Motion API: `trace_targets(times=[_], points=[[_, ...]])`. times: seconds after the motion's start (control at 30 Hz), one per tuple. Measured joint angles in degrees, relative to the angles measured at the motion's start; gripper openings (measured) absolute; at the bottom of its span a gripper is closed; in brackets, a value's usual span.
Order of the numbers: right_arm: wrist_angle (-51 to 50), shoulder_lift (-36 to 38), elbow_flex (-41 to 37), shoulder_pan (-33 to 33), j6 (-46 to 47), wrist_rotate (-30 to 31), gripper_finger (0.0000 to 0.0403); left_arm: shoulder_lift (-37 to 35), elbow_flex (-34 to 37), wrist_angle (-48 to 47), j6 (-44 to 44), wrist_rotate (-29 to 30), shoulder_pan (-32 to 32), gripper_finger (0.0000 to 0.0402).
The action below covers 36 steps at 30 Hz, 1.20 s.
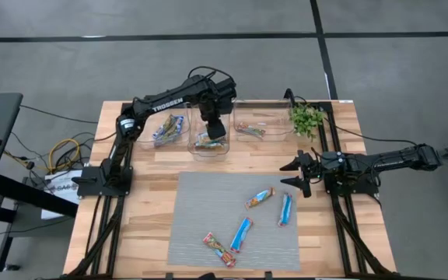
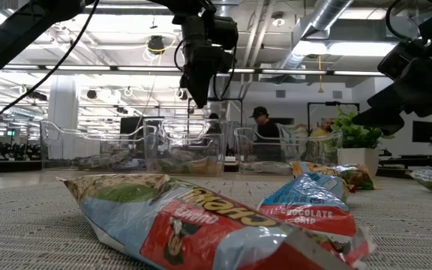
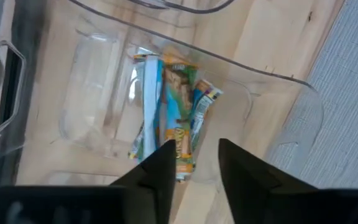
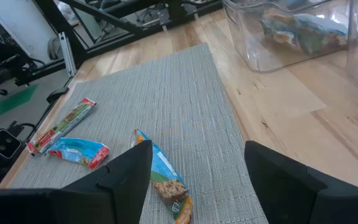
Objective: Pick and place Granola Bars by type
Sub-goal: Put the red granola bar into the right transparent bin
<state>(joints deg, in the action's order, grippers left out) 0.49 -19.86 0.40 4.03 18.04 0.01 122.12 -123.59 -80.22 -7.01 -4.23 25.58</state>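
the left gripper (image 1: 215, 131) hangs over the middle clear bin (image 1: 208, 148) at the back of the table (image 1: 150, 198), fingers (image 3: 160, 171) parted and holding nothing — in its wrist view a small heap of green-and-blue granola bars (image 3: 169, 118) lies on the bin floor beneath them. the left bin (image 1: 166, 128) and right bin (image 1: 255, 128) each hold bars too. four granola bars lie loose on the grey mat (image 1: 201, 202): an orange-red one (image 1: 260, 197), a blue one (image 1: 285, 208) beside it, another blue one (image 1: 241, 234), and a red one (image 1: 218, 249) near the front edge. the right gripper (image 1: 298, 175) waits at the mat's right side — spread wide, empty — near a small potted plant (image 1: 306, 118).
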Motion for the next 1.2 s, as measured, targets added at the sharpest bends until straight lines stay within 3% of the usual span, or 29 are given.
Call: trace_targets(times=[0.17, 0.37, 0.6, 0.9, 1.2], points=[[0.0, 0.0, 0.0, 0.0, 0.0, 0.0, 0.0249, 0.0, 0.0, -0.1, 0.1, 0.1, 0.2, 0.0156], [0.0, 0.0, 0.0, 0.0, 0.0, 0.0, 0.0249, 0.0, 0.0, 1.3, -0.9, -2.0, -1.0, 0.0169], [0.0, 0.0, 0.0, 0.0, 0.0, 0.0, 0.0249, -0.2, 0.0, 12.8, -2.3, -16.9, -5.0, 0.0169], [0.0, 0.0, 0.0, 0.0, 0.0, 0.0, 0.0249, -1.8, 0.0, 24.6, -6.2, -42.2, -12.4, 0.0169], [0.0, 0.0, 0.0, 0.0, 0.0, 0.0, 0.0249, -3.1, 0.0, 21.8, -8.1, -44.2, -20.6, 0.0169]])
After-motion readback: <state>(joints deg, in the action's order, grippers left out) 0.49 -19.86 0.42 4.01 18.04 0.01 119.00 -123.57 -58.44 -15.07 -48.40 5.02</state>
